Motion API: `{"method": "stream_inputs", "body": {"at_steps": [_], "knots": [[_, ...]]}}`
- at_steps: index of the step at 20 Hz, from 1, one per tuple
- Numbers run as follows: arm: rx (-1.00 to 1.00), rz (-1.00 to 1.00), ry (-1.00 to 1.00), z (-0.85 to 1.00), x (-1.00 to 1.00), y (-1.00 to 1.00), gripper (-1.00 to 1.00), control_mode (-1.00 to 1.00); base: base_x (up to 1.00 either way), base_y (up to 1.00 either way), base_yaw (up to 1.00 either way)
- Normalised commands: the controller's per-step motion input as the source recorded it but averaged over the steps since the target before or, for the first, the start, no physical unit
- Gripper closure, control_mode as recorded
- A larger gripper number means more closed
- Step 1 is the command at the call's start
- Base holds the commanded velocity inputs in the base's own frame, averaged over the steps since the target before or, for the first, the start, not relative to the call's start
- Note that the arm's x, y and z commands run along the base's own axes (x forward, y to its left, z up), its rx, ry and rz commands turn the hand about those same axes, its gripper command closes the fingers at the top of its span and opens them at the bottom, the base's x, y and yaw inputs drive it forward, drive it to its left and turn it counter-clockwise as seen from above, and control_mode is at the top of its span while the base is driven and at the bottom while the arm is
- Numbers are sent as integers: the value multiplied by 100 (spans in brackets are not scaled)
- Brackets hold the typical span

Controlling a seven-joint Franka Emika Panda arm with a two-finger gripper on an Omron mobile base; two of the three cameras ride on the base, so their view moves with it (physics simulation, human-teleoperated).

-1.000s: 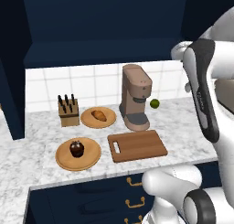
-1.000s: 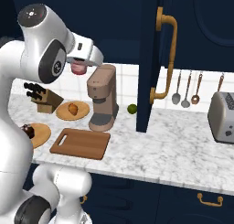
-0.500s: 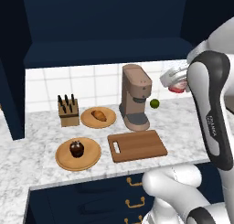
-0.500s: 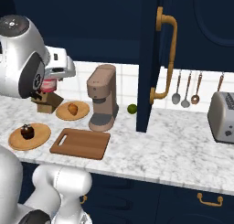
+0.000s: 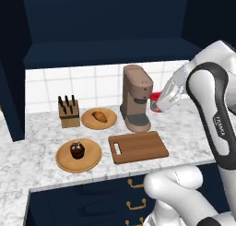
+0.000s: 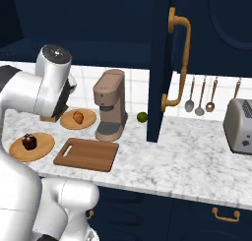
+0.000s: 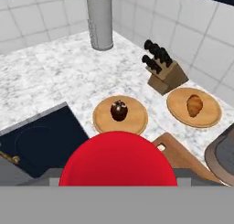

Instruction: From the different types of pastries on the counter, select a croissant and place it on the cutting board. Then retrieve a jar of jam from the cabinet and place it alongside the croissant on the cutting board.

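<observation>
Currently we carry the small red-lidded jar of jam (image 5: 156,102), clenched in our gripper (image 5: 159,103) right of the coffee machine (image 5: 135,104), bound for the bare brown wooden cutting board (image 5: 138,146); golden-brown croissant (image 5: 98,115) sits on its round far plate (image 5: 88,122).

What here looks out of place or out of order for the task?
The croissant sits on its round plate and the cutting board is bare, though the gripper already carries the jar of jam. Nothing looks spilled, tipped or damaged.
</observation>
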Motion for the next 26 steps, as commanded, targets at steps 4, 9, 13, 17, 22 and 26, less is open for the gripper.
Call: {"method": "stream_inputs", "body": {"at_steps": [4, 9, 13, 17, 22, 26], "knots": [[0, 57, 0, -64, 18, 29, 100, -100, 0, 0, 0], [0, 41, 3, -35, 11, 14, 100, -100, 0, 0, 0], [0, 15, 2, -33, 36, 16, 100, -100, 0, 0, 0], [0, 4, 0, -29, 47, 0, 100, -100, 0, 0, 0], [-1, 0, 1, -21, 34, -25, 100, -100, 0, 0, 0], [0, -3, 1, -33, 20, -36, 100, -100, 0, 0, 0]]}}
